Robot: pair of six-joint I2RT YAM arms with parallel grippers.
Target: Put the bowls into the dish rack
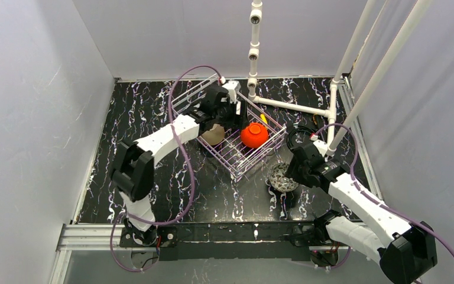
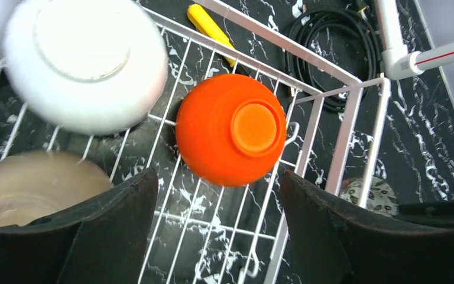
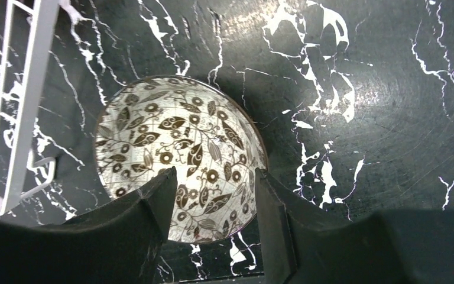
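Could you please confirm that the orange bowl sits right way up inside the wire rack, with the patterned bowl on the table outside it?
Not quite: the orange bowl is upside down, its base ring facing up, as the left wrist view shows. It is inside the wire rack, and the patterned bowl is on the table outside it.

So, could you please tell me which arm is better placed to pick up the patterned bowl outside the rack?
Right. The right gripper hangs open over the patterned bowl beside the rack, while the left gripper is over the rack, above the orange bowl.
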